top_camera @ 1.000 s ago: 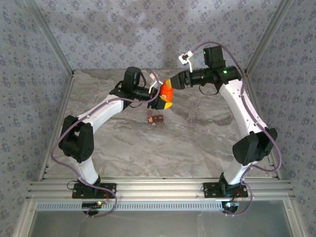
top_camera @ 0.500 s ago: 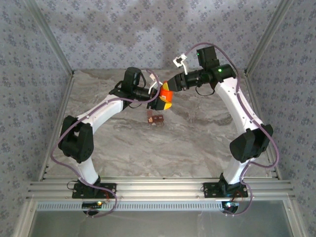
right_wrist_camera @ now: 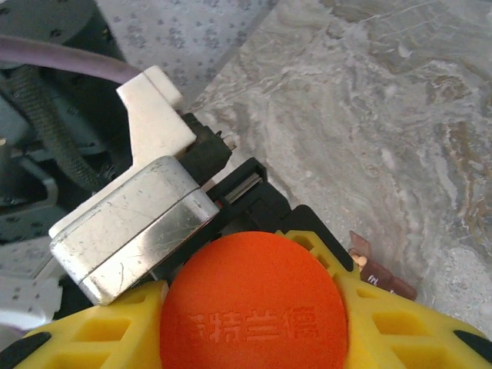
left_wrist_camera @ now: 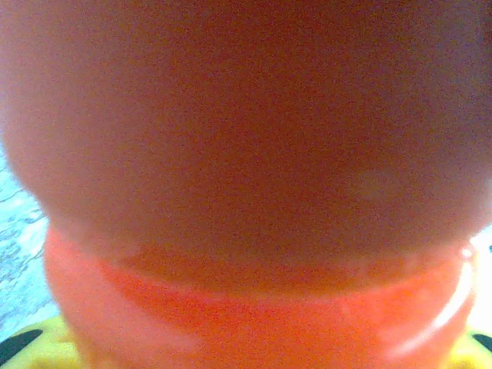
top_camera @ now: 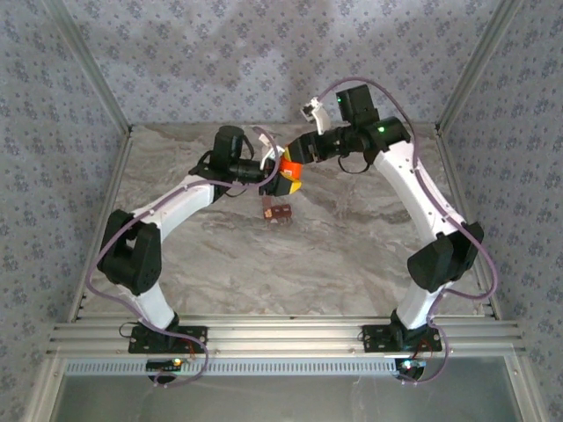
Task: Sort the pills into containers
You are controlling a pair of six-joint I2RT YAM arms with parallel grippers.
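At 6 o'clock from both grippers, apart from them, the small dark reddish-brown strip of containers (top_camera: 278, 212) lies on the grey marble table (top_camera: 352, 237). The left gripper (top_camera: 290, 183) squeezes the bright orange round bottle (top_camera: 289, 167); the right gripper (top_camera: 298, 156) squeezes its orange cap (right_wrist_camera: 254, 307).

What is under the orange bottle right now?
The reddish-brown compartment strip lies on the marble table below the orange bottle, a little nearer the arm bases from above. In the right wrist view yellow fingers cover most of it; its contents cannot be seen.
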